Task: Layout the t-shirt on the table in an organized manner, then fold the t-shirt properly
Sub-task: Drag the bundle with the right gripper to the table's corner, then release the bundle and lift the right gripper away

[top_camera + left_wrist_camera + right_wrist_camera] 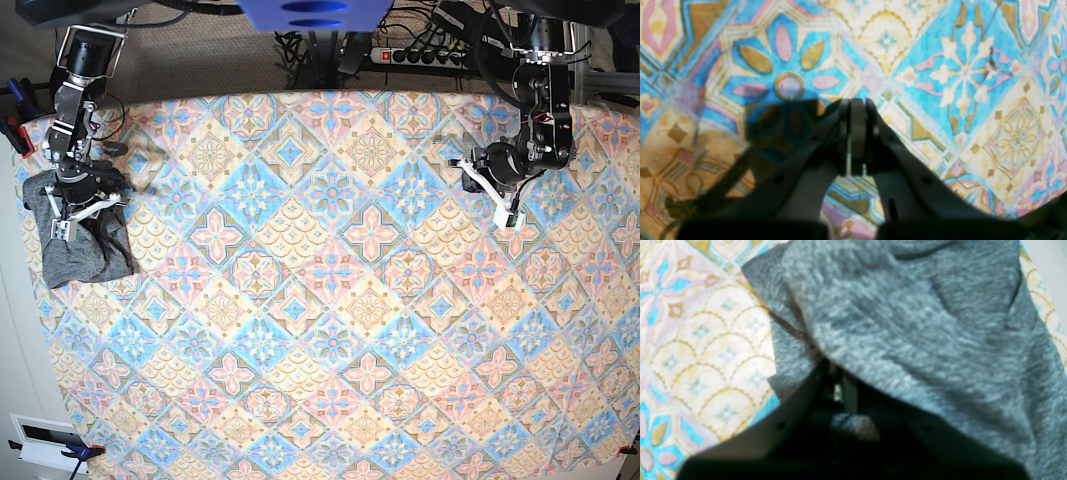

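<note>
Base view: right end effector (64, 228) is clamped on the folded t-shirt (85, 250) at the table (330, 330) edge, probably to push it outward; left end effector (508, 214) is closed, empty.

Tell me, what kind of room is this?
Probably a robot lab or workshop: two robot arms hang over a table with a tiled cloth, a power strip and cables sit behind it, and a grey t-shirt lies folded.

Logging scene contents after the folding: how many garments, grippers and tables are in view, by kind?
Garments: 1, the t-shirt
Grippers: 2, the left gripper and the right gripper
Tables: 1, the table
Total: 4
</note>
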You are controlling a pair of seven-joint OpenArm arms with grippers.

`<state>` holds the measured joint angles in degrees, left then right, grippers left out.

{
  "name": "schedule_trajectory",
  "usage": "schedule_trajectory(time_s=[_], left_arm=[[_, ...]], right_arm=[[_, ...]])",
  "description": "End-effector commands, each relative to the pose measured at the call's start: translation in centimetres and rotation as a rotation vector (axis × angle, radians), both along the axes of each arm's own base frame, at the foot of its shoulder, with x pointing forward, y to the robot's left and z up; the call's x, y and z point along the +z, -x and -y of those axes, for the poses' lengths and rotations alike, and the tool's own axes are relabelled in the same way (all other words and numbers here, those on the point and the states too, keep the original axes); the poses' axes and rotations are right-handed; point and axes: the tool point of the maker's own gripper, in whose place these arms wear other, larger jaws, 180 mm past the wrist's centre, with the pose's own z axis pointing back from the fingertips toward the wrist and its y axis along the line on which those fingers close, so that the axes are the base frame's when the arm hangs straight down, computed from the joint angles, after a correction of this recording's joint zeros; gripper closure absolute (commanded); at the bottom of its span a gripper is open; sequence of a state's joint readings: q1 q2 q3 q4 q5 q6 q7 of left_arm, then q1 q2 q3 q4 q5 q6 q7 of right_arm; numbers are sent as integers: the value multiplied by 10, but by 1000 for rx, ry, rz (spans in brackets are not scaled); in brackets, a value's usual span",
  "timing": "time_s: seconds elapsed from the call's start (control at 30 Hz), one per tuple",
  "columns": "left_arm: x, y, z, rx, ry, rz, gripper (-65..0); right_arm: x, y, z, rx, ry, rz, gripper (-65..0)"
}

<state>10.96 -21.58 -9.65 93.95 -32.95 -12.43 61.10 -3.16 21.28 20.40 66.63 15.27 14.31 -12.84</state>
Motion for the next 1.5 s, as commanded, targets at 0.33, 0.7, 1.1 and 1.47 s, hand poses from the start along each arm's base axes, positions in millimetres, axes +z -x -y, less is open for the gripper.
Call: schedule_trajectory(time_s=[0.33,0.7,1.1,1.47], left_arm=[[7,-6,1,-6,4,29,0],[10,-12,3,0,10,64,0],[18,-19,6,10,21,107,0],[95,-22,-14,159,16,646,0]], right_arm=[[45,-12,21,-27,77,82,0],[56,-4,-12,26,71,124,0],[86,19,-140,297,16,212,0],[128,67,-164,345,-7,450,0]])
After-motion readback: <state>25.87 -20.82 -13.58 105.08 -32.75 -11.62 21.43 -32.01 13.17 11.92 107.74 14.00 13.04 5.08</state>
